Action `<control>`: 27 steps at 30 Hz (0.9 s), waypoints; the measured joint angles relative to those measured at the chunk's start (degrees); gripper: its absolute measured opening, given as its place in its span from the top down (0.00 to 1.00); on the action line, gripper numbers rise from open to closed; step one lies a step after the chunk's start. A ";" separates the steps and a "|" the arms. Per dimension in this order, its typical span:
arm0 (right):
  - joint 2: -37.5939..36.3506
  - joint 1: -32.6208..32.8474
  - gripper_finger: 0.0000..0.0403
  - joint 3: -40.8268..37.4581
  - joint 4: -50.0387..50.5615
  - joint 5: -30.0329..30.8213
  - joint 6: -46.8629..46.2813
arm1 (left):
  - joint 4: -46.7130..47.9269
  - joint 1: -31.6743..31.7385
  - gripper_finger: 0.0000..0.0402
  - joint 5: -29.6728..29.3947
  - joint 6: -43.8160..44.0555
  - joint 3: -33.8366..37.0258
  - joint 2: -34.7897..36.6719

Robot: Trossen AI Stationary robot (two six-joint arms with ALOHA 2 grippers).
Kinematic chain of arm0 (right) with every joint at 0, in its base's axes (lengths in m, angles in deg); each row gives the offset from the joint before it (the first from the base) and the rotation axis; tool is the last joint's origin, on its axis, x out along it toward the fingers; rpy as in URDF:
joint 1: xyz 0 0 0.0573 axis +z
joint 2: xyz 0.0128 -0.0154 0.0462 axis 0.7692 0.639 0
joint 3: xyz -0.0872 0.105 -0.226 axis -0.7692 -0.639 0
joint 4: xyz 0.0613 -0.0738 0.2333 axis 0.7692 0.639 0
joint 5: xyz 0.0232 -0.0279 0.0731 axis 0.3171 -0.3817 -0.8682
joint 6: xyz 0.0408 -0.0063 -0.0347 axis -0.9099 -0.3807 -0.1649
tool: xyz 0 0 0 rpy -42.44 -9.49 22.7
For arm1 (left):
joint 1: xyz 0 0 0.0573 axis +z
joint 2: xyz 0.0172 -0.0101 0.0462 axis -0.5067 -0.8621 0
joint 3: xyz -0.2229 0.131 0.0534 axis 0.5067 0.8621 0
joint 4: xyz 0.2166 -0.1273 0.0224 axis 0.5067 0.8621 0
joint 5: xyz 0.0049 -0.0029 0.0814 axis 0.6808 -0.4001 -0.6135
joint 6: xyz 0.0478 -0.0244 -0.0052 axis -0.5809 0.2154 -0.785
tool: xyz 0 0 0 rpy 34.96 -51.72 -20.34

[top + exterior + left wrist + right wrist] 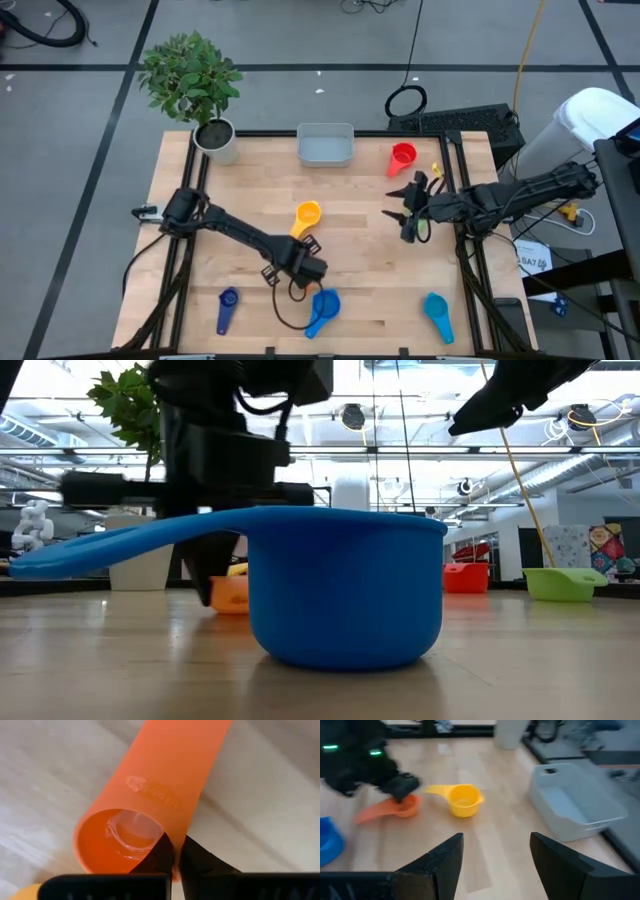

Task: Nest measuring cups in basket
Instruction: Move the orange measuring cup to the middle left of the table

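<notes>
My left gripper [300, 263] points down at mid-table, shut on the orange measuring cup [150, 795], which the high view hides under the hand. The yellow cup [307, 215] stands just beyond it. The bright blue cup [322, 310] lies at the near edge, the dark blue one [227, 308] at the near left and the teal one [437, 315] at the near right. The red cup [402, 157] stands at the far right. The pale grey basket [325, 146] sits at the far edge. My right gripper [405, 215] hovers open over the green cup [423, 228]. My left gripper pinches the orange cup's bowl wall [176, 870] beside the root of the handle, one finger [159, 854] inside the bowl and the other [200, 862] outside. The fingers come from above, pointing down. The cup stands upright, its bottom on the table as far as the low view shows.
A white pot with a leafy plant [215, 135] stands at the far left corner. Black frame rails [470, 270] run along the table's sides. Bare wood lies between the yellow cup and the basket.
</notes>
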 joint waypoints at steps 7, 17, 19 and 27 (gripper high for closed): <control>-2.96 -3.48 0.44 0.00 4.72 3.41 0.02 | 7.43 -1.60 0.97 0.54 8.91 1.50 1.10; -4.00 -6.29 0.44 0.00 4.77 3.35 2.06 | 2.28 -1.81 0.98 1.01 18.31 20.01 14.70; -4.00 -7.18 0.44 0.00 5.18 3.35 2.27 | 0.71 -1.71 0.98 1.03 19.23 23.49 17.43; -3.11 -14.56 0.44 0.23 10.69 2.98 5.27 | -3.77 0.77 0.98 0.64 23.89 33.73 27.29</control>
